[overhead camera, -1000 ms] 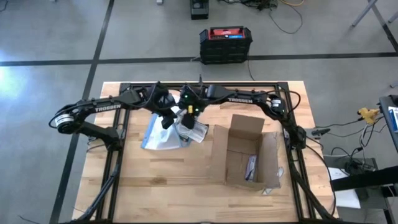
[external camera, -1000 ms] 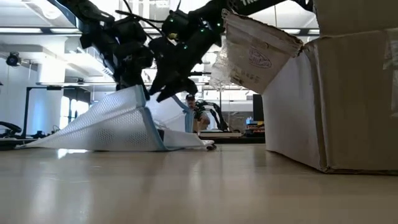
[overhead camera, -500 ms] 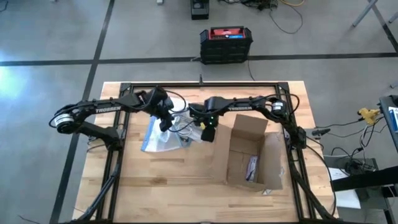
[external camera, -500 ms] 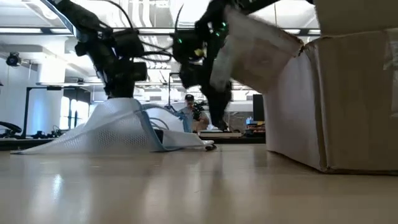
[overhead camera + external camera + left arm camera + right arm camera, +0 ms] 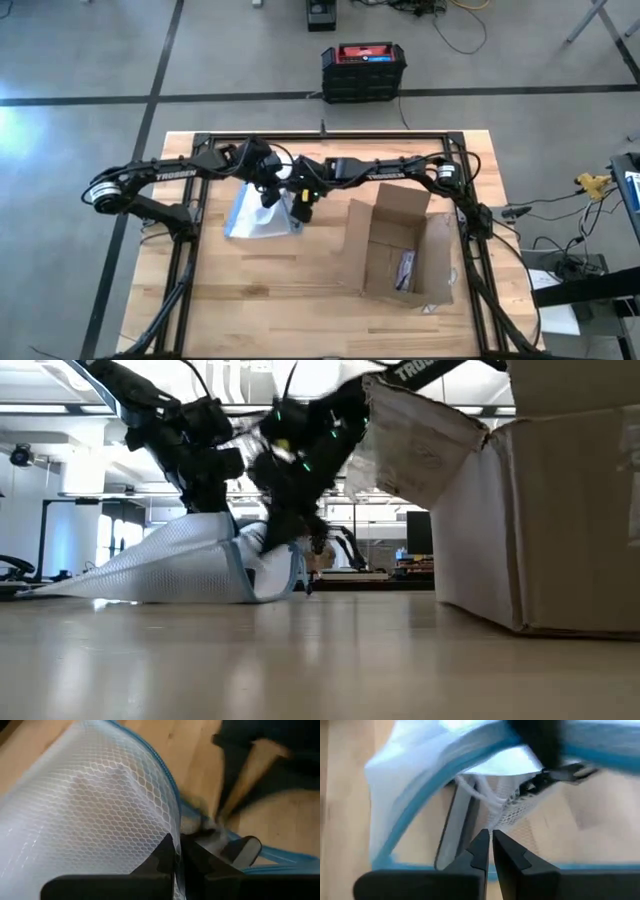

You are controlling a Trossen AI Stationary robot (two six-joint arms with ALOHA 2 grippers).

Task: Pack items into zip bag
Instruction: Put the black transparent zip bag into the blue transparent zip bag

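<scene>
The zip bag point(image 5: 250, 215) lies on the table left of centre, a clear netted pouch with a blue strip point(image 5: 167, 775) along its mouth. My left gripper point(image 5: 268, 192) is shut on its upper layer. My right gripper point(image 5: 303, 208) is shut, with its tips point(image 5: 489, 834) at the open mouth. Just beyond those tips are a whitish netted item with white loops point(image 5: 495, 802) and a slim grey stick point(image 5: 455, 830); the stick lies inside the mouth. In the low view the bag point(image 5: 170, 560) rises like a tent under both grippers. My left gripper pinches the bag's upper layer beside the blue strip at the mouth point(image 5: 172, 827) between its two fingers, coming from above and slanting down. That layer is drawn up into a peak, while the bag's far end point(image 5: 80, 582) stays on the table. My right gripper's shut fingertips stand right at the whitish netted item point(image 5: 501, 815) in the bag's mouth; I cannot tell whether they touch it.
An open brown cardboard box point(image 5: 400, 250) stands to the right of the bag, one flap point(image 5: 420, 450) leaning out toward the grippers. A black frame point(image 5: 330, 135) runs along the table's far edge. Bare wood lies along the near edge.
My right gripper swung out toward the cardboard box, then came back down to the bag's mouth, and its fingers have shut. My left gripper has kept its hold on the bag's upper layer, whose peak has sunk a little.
</scene>
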